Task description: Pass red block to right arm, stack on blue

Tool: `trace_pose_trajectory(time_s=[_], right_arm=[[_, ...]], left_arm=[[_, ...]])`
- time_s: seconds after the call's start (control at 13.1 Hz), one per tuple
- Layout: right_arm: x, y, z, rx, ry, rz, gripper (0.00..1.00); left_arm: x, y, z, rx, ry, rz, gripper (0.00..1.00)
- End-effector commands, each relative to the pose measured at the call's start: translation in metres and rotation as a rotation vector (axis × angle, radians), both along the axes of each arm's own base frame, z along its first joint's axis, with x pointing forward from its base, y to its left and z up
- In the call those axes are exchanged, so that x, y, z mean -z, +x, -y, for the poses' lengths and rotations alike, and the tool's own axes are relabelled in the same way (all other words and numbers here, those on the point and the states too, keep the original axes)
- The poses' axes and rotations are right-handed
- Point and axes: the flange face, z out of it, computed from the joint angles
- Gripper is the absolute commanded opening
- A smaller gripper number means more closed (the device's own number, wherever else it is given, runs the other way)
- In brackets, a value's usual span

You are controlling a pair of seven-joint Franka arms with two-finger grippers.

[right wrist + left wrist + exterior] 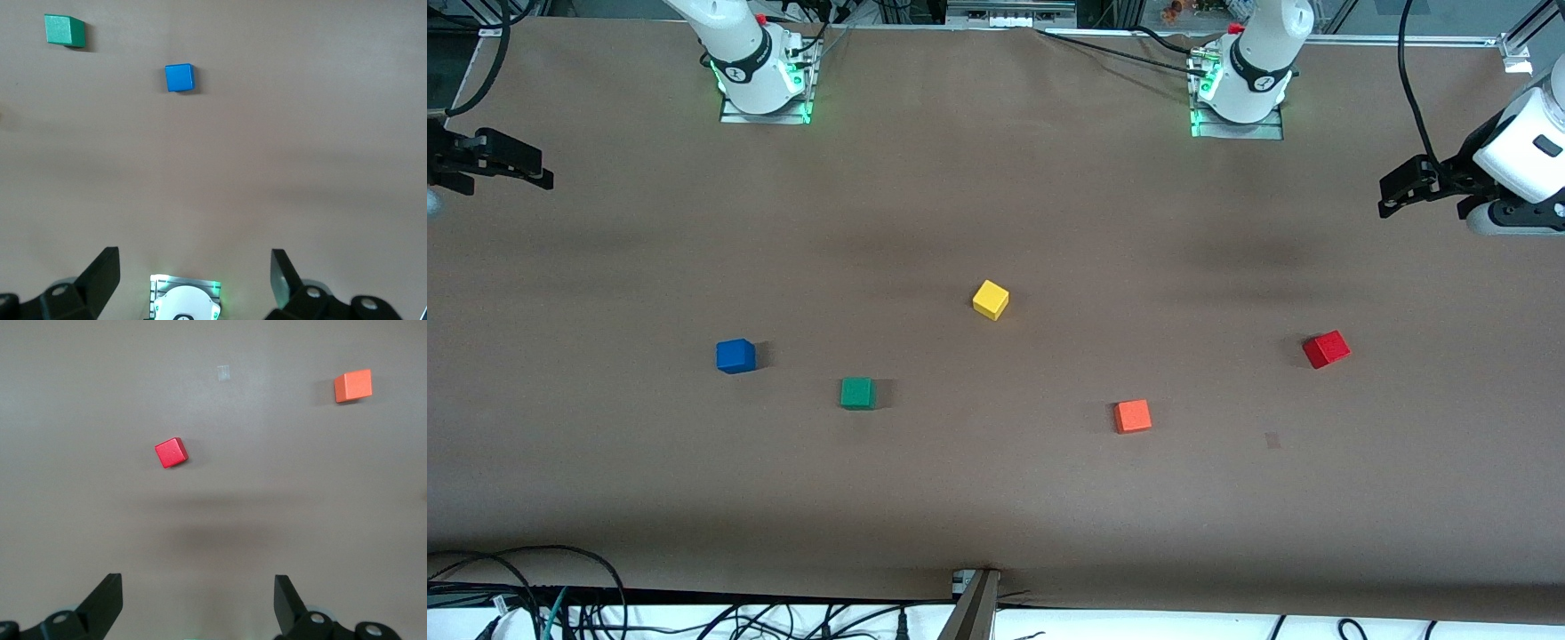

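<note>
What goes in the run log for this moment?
left claw: open, over table, empty | right claw: open, empty | red block: on table, untouched | blue block: on table, nothing stacked

I can't read any words or numbers here, only a small round mark on each of my white arm bases (758, 67).

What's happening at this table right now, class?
Nothing is being handled yet. The left gripper hangs open over its end of the table, with the red block lying untouched on the table below it. The right gripper hangs open over its own end, well away from the blue block. Green, yellow and orange blocks lie between the two. No pass or stacking has begun.
</note>
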Motion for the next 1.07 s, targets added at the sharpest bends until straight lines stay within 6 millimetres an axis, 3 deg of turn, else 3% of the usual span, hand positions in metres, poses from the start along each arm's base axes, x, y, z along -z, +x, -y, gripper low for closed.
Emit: trace_pose_trajectory(time_s=[0.0,1.0], right_arm=[[-0.0054,-0.0082,-0.0008,0.014,-0.003,-0.001,1.0],[-0.0027,-0.0023,0.003,0.011,-0.008,0.006,1.0]], left_arm=[[-0.006,0.0033,0.0022,0.002,0.007,-0.004,1.0],[-0.0029,-0.0031,0.002,-0.035,0.01,-0.054,1.0]])
